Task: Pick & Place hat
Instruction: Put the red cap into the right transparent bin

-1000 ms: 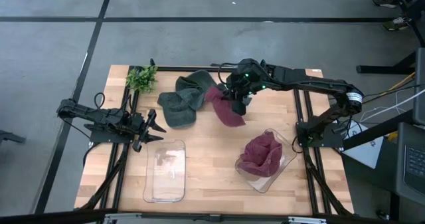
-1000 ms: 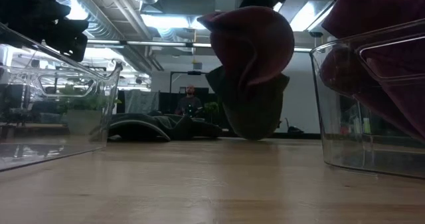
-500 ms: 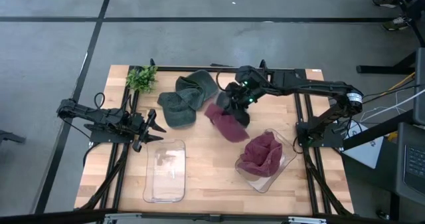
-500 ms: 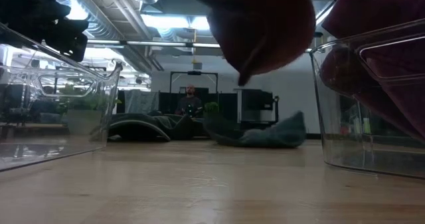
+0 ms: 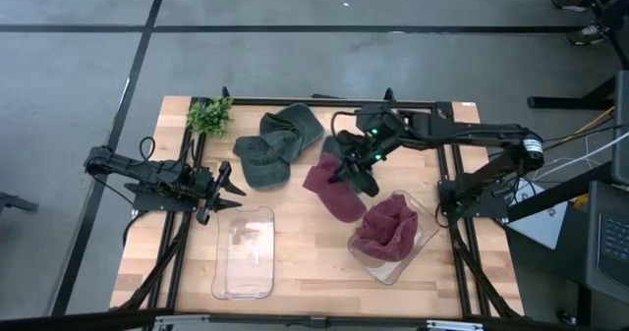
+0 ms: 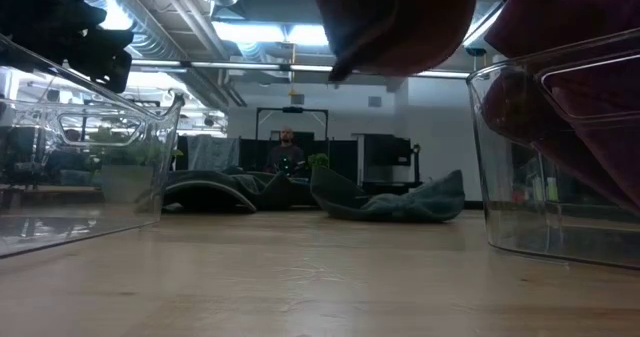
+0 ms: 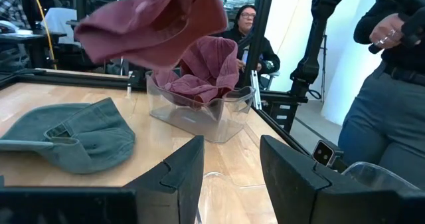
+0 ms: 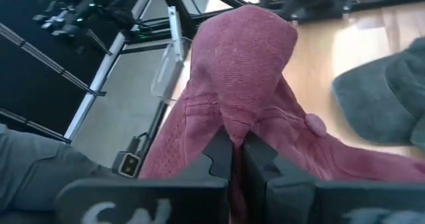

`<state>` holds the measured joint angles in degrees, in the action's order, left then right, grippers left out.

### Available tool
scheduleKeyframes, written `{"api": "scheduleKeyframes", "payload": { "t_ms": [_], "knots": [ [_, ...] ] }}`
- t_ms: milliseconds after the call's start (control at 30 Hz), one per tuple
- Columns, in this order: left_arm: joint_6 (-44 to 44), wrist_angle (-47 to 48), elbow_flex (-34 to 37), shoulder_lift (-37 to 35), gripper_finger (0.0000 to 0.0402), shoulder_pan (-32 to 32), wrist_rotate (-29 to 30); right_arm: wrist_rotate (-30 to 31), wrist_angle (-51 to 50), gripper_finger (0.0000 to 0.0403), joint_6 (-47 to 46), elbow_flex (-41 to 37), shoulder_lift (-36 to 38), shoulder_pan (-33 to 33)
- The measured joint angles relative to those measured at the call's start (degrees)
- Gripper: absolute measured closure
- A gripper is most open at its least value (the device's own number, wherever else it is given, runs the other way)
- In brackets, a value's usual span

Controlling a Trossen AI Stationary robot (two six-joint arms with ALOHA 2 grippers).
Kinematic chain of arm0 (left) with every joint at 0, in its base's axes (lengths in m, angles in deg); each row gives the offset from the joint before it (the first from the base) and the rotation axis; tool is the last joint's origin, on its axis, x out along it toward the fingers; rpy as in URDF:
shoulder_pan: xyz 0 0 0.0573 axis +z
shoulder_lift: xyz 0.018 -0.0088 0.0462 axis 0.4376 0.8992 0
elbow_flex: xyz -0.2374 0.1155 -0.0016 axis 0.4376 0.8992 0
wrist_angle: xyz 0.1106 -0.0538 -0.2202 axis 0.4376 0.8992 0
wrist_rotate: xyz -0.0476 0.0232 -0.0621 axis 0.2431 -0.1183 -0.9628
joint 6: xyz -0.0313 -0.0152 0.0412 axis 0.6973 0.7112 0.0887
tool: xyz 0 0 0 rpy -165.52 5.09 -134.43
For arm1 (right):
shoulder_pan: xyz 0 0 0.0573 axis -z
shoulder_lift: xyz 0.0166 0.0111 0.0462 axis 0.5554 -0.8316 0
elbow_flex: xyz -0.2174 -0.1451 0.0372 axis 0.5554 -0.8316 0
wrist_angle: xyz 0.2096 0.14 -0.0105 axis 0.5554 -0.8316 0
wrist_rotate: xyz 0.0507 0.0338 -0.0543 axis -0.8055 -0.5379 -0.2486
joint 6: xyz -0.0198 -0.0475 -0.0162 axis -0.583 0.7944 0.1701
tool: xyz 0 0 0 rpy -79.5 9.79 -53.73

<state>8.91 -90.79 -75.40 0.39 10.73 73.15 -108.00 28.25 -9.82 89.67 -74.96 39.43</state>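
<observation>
The right gripper (image 5: 360, 171) is clamped tight on a maroon hat (image 5: 333, 188), its fingers (image 8: 221, 159) pinched together on a fold of the fabric, and the hat hangs off the table, drooping below the claw. The landmark here is the clear bin with the maroon hat inside (image 5: 393, 235), near the right arm's base: the carried hat hangs just beside that bin's far-left corner, touching nothing but the claw. In the low view it fills the top of the picture (image 6: 395, 22), well clear of the wood, with the bin's wall (image 6: 520, 157) beside it. The hat already in the bin (image 5: 385, 227) sits bunched up above the rim.

Beyond the carried hat, farther from the bin, two grey-green hats (image 5: 278, 144) lie overlapping on the table (image 5: 305, 262). A small green plant (image 5: 209, 116) stands past them at the far-left corner. To the left of the bin sits a second clear bin (image 5: 244, 252), holding nothing.

The left gripper (image 5: 226, 188) waits just beside that second bin's far edge, fingers (image 7: 172, 174) apart and holding nothing. People stand beyond the table's edge.
</observation>
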Motion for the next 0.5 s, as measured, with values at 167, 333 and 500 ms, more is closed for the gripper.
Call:
{"api": "scheduleKeyframes", "payload": {
  "t_ms": [167,333,500],
  "knots": [
    [0.0,0.0,0.0,0.0,0.0258,0.0,0.0,-0.1,-1.1,0.0392,-2.0,0.0,3.6,-1.7],
    [0.0,0.0,0.0,0.0,0.0258,0.0,0.0,-1.7,-1.2,0.0392,-5.8,0.0,8.5,-2.2],
    [0.0,0.0,0.0,0.0,0.0258,0.0,0.0,-4.1,-1.6,0.0392,-9.0,0.0,13.6,-2.1]
  ]
}}
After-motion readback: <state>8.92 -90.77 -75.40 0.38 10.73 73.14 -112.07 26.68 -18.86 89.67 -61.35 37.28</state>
